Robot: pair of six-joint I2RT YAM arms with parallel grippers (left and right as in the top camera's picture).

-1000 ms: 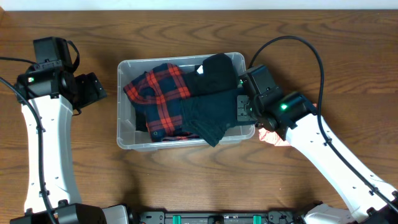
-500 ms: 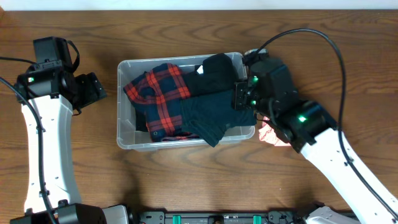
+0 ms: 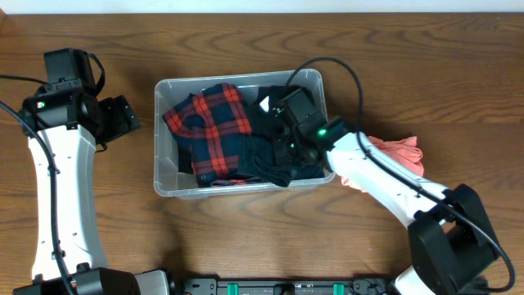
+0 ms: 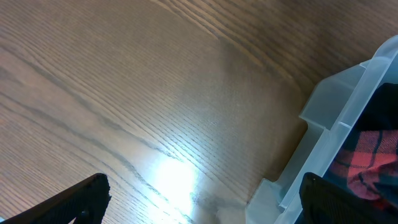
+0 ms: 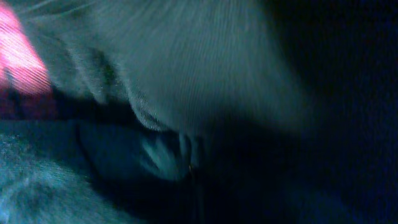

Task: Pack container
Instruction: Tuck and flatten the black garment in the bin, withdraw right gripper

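Container (image 3: 166, 176): clear plastic bin with rounded corners, packed with a red plaid shirt (image 3: 209, 123) and dark garments (image 3: 274, 156); it sits just right of the left gripper (image 3: 123, 117) and surrounds the right gripper (image 3: 284, 144).
Left gripper: fingers spread wide, close to the bin's left wall.
Right gripper: nose-down in the dark cloth, shut, maybe pinching a thin bit of it.
Hidden: the right wrist view is all blurred dark fabric with a pink patch; clothes cover the bin's base.
Cut off: the arm overlaps a coral cloth (image 3: 395, 152) behind the right gripper.
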